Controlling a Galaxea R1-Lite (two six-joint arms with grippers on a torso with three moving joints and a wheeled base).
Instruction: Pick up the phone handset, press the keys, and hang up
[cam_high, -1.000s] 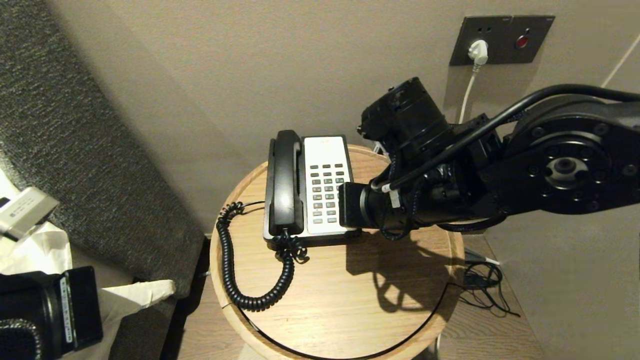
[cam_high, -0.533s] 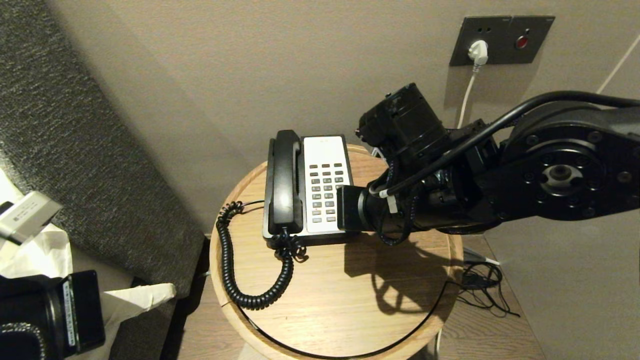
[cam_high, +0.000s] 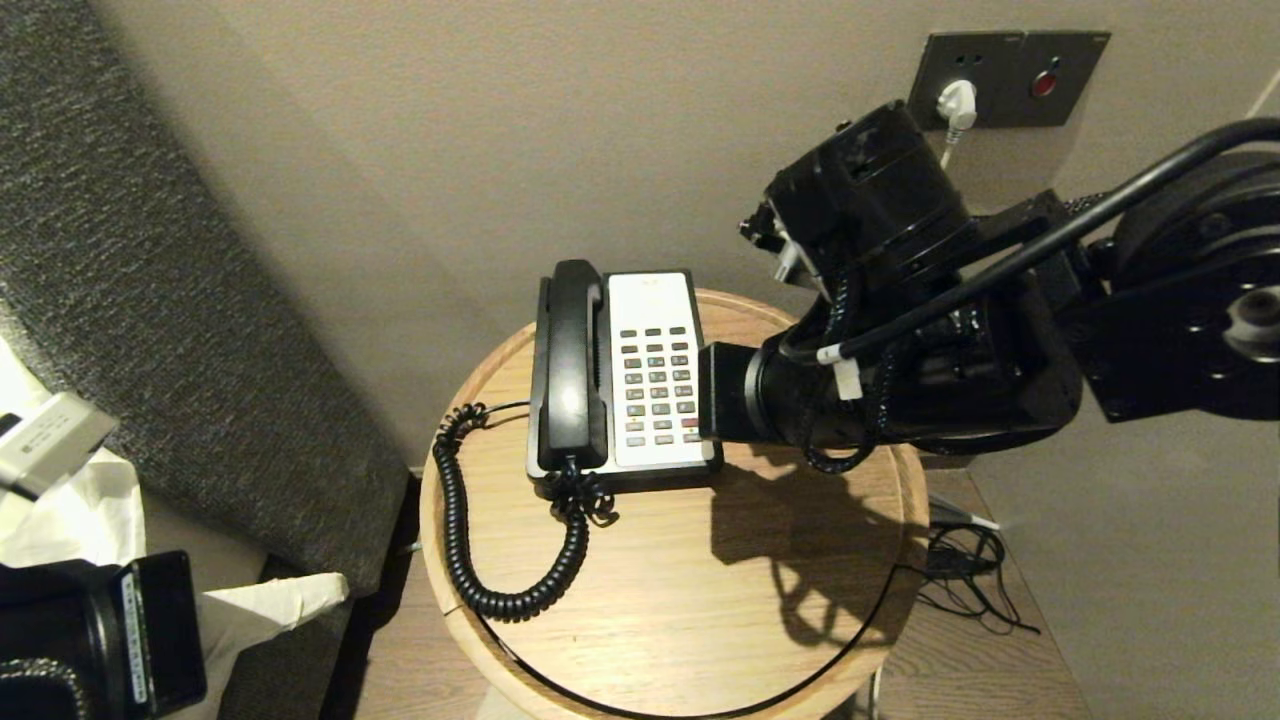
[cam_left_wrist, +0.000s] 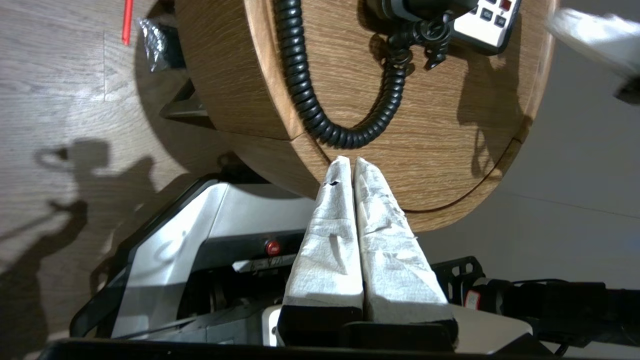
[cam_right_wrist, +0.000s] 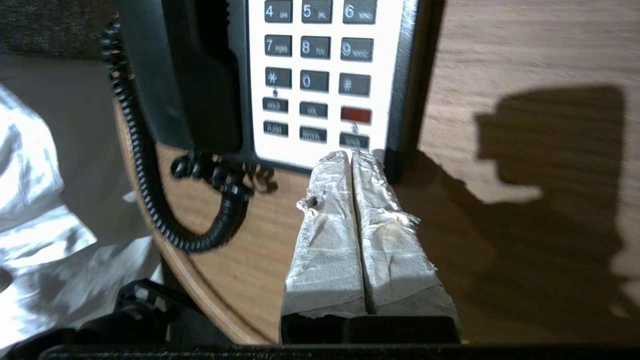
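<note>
My left gripper (cam_left_wrist: 354, 161) idles low off the table's (cam_high: 640, 600) edge, fingers pressed together, empty. One handset (cam_high: 570, 365) lies in its cradle on the one phone (cam_high: 650, 370), beyond my right gripper (cam_right_wrist: 351, 155). That gripper, closed and empty, has lifted off the keypad's near edge; I think pressing is over, though the hang-up looks done. One coiled cord (cam_high: 470, 560).

You have a long black handset (cam_high: 570, 365) of smooth, slightly glossy plastic and a ribbed black coiled cord (cam_high: 462, 540), on a round table (cam_high: 640, 590) of matt, grained oak-look wood. The white keypad face (cam_right_wrist: 325, 75) looks like smooth plastic. Both grippers' fingers (cam_right_wrist: 345, 225) wear wrinkled, rough white tape, scuffed in places.
</note>
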